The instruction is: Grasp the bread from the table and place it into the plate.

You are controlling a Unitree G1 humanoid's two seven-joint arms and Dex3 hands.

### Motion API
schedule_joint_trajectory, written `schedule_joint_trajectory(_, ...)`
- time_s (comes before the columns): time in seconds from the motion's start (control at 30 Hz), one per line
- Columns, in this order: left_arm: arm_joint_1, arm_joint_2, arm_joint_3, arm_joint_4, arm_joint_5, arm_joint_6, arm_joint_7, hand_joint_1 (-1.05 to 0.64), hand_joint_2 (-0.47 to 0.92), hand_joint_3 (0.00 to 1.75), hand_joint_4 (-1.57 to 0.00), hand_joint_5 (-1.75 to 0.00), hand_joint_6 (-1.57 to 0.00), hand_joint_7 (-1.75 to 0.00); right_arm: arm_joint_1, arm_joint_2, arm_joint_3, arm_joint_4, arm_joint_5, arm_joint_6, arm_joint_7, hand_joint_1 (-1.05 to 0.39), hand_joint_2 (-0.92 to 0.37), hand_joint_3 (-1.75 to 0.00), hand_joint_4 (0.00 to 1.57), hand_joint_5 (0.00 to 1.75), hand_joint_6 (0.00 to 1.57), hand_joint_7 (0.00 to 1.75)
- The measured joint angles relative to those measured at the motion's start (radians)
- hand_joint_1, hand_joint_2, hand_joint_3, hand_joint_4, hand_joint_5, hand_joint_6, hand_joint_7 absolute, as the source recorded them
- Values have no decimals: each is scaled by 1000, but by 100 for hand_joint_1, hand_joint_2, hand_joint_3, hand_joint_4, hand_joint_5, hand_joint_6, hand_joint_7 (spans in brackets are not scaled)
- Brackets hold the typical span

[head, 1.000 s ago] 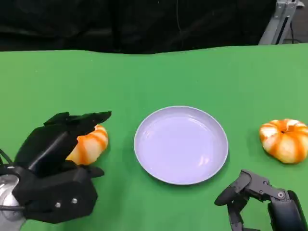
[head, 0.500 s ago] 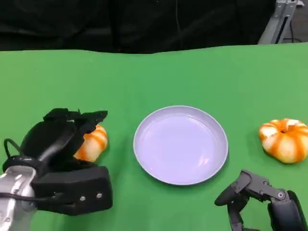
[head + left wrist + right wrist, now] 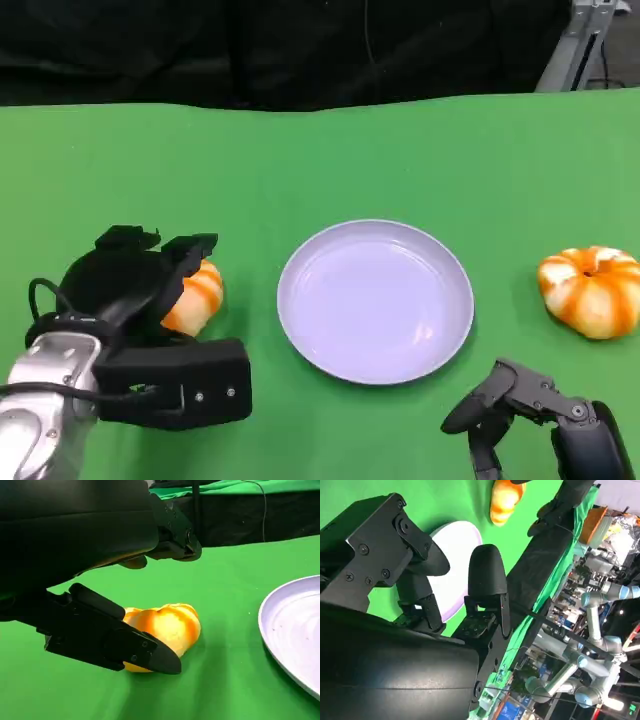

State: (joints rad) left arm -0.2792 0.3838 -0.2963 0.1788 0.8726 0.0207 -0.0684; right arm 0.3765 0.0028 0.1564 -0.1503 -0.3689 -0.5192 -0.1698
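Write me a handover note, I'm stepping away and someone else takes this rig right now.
Left robot hand: over the left bread, fingers either side of it in the left wrist view; whether they touch it cannot be told. The bread lies on the green table.
Right robot hand: near the table's front edge, holding nothing, fingers curled.
Plate: centre, nothing in it. A second bread lies to its right.
Done: approach. Left: grasp, lift, place in plate.

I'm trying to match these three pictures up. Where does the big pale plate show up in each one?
Head view: the plate sits at the middle of the green table.
Left wrist view: only part of it shows, cut off at the picture's right edge.
Right wrist view: a pale slice shows behind the black fingers.
Shared landmark: the green table cloth.
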Motion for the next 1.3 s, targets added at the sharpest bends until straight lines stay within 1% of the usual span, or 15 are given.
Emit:
schedule_joint_trajectory(0.5, -27, 0, -41, 22, 18, 60, -1, -60, 92, 2, 0, -45, -21, 0, 1, 0, 0, -2, 3, 10, 0, 9, -28, -138, 78, 159, 83, 125)
schedule_joint_trajectory(0.67, -114, -26, -97, 187, 32, 104, -1, -59, 92, 1, 0, -45, -21, 0, 5, 0, 3, -4, 1, 12, -1, 10, -28, -138, 78, 159, 83, 125)
schedule_joint_trajectory(0.97, -151, -36, -124, 243, 26, 111, 17, -58, 92, 0, 0, -44, -21, 0, 7, 0, 3, -5, 2, 12, -1, 7, -28, -137, 78, 158, 83, 125)
schedule_joint_trajectory(1.1, -169, -52, -149, 306, 25, 124, 19, -58, 92, 0, -1, -43, -21, 0, 10, 0, 6, -20, 1, 12, -1, 8, -28, -137, 78, 157, 83, 125)
schedule_joint_trajectory(1.3, -187, -60, -162, 336, 19, 125, 39, -58, 92, 1, -1, -42, -21, 0, 12, 0, 6, -21, 1, 12, -1, 9, -28, -137, 78, 157, 84, 124)
